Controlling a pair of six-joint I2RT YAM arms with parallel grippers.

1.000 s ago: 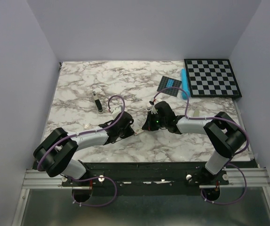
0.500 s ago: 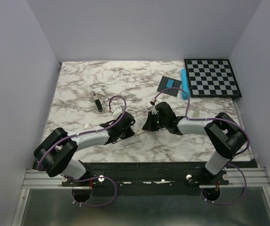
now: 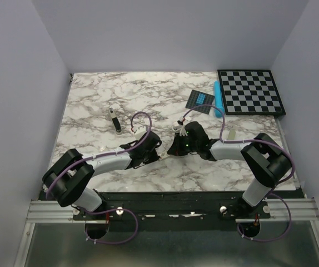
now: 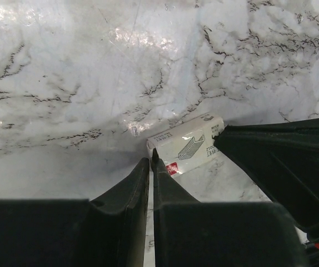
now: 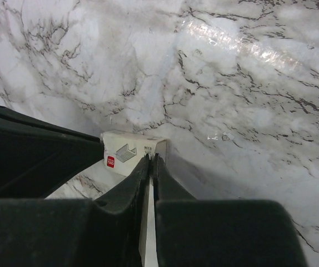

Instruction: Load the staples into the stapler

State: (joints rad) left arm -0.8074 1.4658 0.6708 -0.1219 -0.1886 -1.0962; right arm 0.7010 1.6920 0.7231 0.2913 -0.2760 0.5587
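Note:
The staples' small white cardboard box (image 4: 184, 144) lies on the marble between my two grippers; it also shows in the right wrist view (image 5: 127, 153) and as a sliver in the top view (image 3: 163, 157). My left gripper (image 4: 150, 161) is shut, its tips touching the box's near-left end. My right gripper (image 5: 150, 158) is shut, its tips against the box's opposite end. Each wrist view shows the other gripper as a black mass beside the box. The black stapler (image 3: 114, 119) lies apart at the left back, closed. No loose staple strip shows.
A checkerboard (image 3: 251, 92) sits at the back right corner, with a light blue bar (image 3: 218, 95) and a dark card with blue squares (image 3: 200, 101) beside it. A small pale item (image 3: 233, 134) lies just behind the right arm.
My left gripper has stayed beside the box and the right gripper. The right gripper and box have hardly moved.

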